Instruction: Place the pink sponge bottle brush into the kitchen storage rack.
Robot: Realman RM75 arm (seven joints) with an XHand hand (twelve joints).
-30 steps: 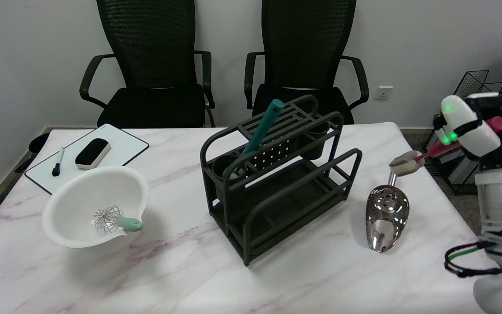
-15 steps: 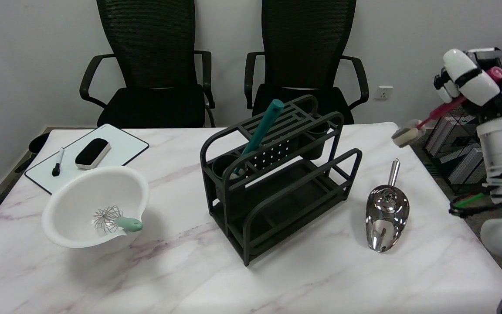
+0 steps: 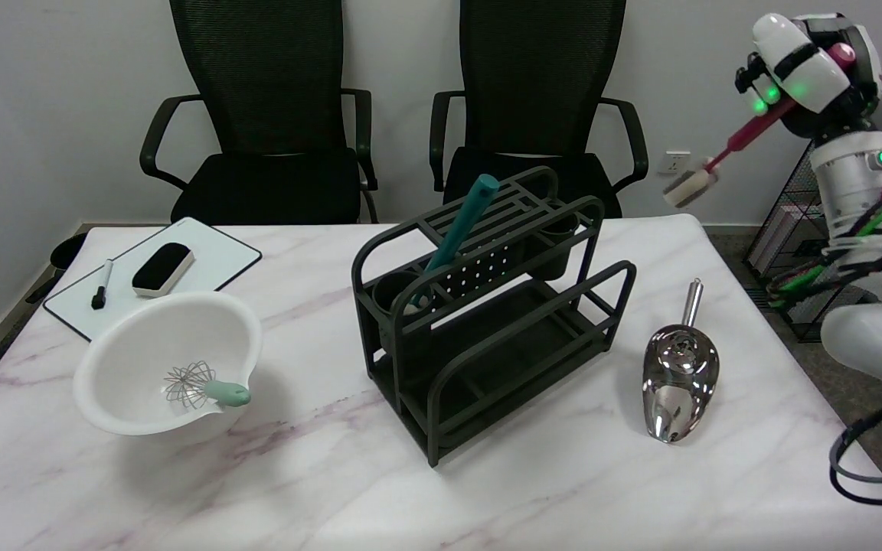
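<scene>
Behind marble table (image 3: 318,490), two chairs (image 3: 265,115).

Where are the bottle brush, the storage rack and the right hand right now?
pink sponge bottle brush (image 3: 732,143), head view, on its pink handle below the hand.
kitchen storage rack (image 3: 487,321), head view, on its front rail.
right hand (image 3: 805,53), head view, on the middle of the hand, gripping the brush.
</scene>
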